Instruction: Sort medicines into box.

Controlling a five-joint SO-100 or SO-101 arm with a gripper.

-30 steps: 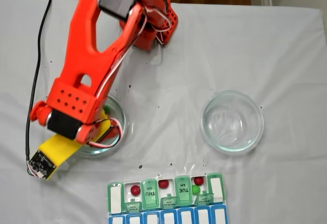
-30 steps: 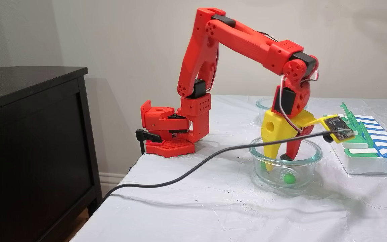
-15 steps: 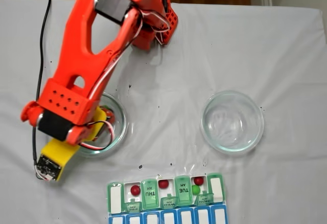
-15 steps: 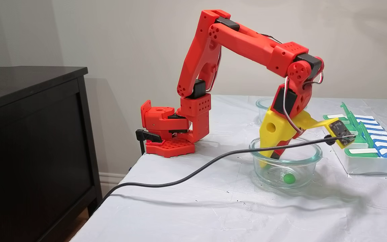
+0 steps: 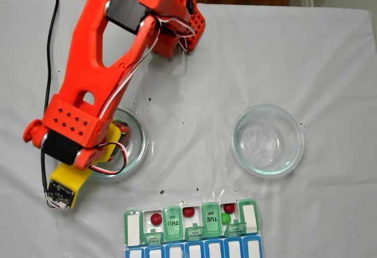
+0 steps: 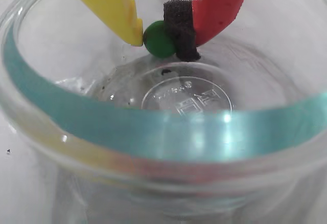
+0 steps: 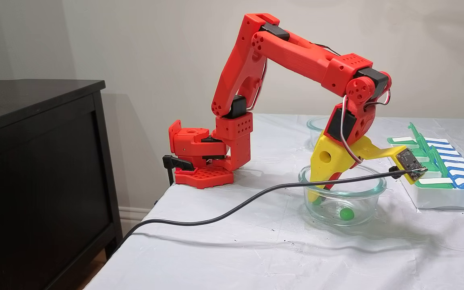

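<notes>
Green pill (image 6: 159, 39) pinched between closed fingers (image 6: 130, 17) at upper centre; we are still below the glass dish (image 6: 153, 127) rim.

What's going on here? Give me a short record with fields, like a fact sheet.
tool: shut on a green ball, inside the left glass dish
fingers: one yellow, one red with a black pad
also in that dish: another green ball
other glass dish: looks empty
pill box: holds three red balls and one green
</notes>
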